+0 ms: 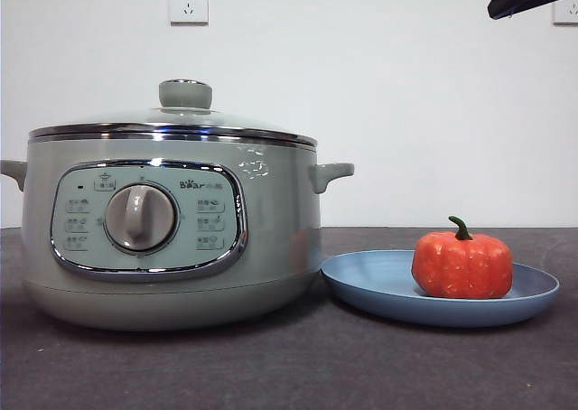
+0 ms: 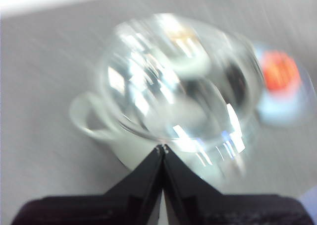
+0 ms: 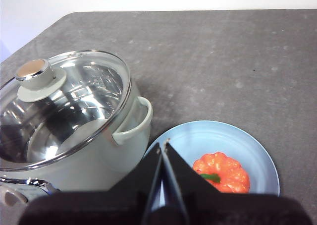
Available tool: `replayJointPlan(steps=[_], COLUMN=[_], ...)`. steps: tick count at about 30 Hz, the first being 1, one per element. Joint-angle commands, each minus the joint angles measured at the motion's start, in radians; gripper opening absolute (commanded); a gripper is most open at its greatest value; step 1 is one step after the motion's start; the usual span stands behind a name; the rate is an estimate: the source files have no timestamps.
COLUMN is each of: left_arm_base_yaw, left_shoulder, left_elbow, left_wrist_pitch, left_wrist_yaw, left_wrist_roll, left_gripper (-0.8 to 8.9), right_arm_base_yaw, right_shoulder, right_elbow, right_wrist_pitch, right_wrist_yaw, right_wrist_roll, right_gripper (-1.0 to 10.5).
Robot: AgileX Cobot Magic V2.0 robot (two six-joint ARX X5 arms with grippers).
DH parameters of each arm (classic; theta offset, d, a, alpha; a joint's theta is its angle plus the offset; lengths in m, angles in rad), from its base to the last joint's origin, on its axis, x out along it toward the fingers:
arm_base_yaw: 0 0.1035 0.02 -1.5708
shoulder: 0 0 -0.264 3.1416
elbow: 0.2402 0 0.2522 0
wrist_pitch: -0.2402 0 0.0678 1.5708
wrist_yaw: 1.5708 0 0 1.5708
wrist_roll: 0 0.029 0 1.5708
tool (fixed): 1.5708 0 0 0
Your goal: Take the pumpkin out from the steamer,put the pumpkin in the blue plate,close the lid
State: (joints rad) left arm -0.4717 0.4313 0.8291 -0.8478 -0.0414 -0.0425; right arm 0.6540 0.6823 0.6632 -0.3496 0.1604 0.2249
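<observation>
Orange ribbed pumpkin [image 1: 462, 265] upright, stem up, right of centre in shallow light-blue plate [image 1: 370, 279], beside lidded sage-green steamer [image 1: 172, 238]; glass lid [image 1: 172, 121] seated. Left gripper [image 2: 162, 147], right gripper [image 3: 163, 143]: jaws closed, empty, raised.

The orange pumpkin [image 1: 461, 265] sits upright in the blue plate [image 1: 379, 284] beside the steamer [image 1: 271, 238], lid [image 1: 185, 114] on.

Front view: low, level, close to the steamer [image 1: 172, 238]. Both wrist views look down; all share steamer and pumpkin [image 3: 221, 172].
</observation>
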Motion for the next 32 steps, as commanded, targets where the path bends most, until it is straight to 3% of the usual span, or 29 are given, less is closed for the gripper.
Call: replayJointPlan(steps=[1,7,13,22,32], left_arm_base_yaw=[0.104,0.335,0.467,0.507,0.506], left_shoulder=[-0.110,-0.311,-0.430,-0.430,-0.430], left_elbow=[-0.053,-0.290,-0.551,-0.763,-0.804], left_wrist_pitch=[0.102,0.370,0.486,0.600,0.603], left_wrist_yaw=[-0.003,-0.006,0.032,0.074,0.073], left_wrist_roll=[0.007,0.021,0.019,0.014,-0.014], left_gripper=[-0.03,-0.03,-0.03,-0.03,-0.03], right_arm_base_yaw=[0.001,0.001,0.001,0.001,0.001], right_shoulder=[-0.002,-0.002,-0.002,-0.002,-0.002], right_elbow=[-0.010,-0.010,-0.010,-0.010,-0.010], right_wrist_pitch=[0.004,0.004,0.003,0.003,0.003], right_wrist_yaw=[0.003,0.003,0.003,0.003,0.004], right_wrist_roll=[0.010,0.009,0.009,0.010,0.009], right_gripper=[-0.2,-0.2,-0.2,-0.2,-0.2])
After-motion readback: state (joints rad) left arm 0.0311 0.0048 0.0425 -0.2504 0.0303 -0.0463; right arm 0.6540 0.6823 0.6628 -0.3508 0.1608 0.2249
